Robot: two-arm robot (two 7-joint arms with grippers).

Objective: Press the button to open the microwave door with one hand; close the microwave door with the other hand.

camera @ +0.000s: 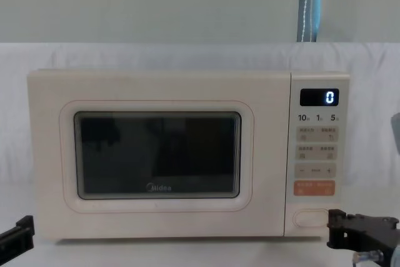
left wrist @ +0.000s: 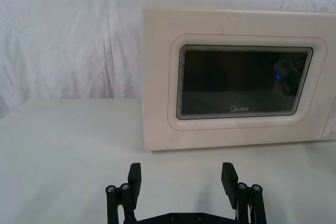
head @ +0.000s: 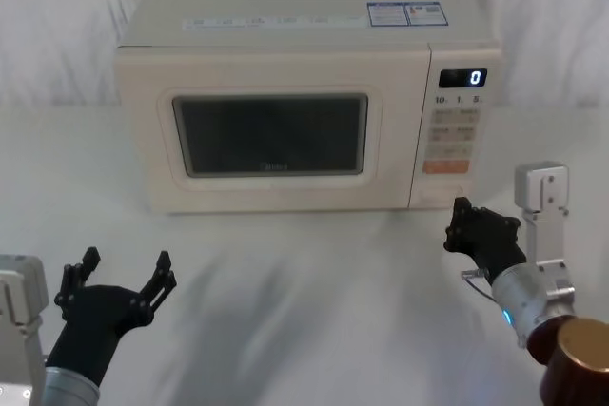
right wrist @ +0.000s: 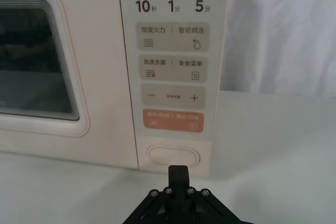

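Our right gripper [right wrist: 178, 170], fingers clenched together into a single tip, sits just short of the wide cream button [right wrist: 173, 157] — straight ahead of it, at the bottom of the microwave [head: 285, 92] control panel, below the orange key [right wrist: 173, 120]. The microwave door [camera: 156, 154] is shut. Our left gripper [head: 122, 275] hovers released over the table's [head: 314, 311] near left part, well apart from the door — the right arm is plainly nearer for the press.

The microwave [camera: 187, 92] is cream, its microwave door [camera: 156, 154] window dark, one key [right wrist: 173, 120] orange, both grippers black.
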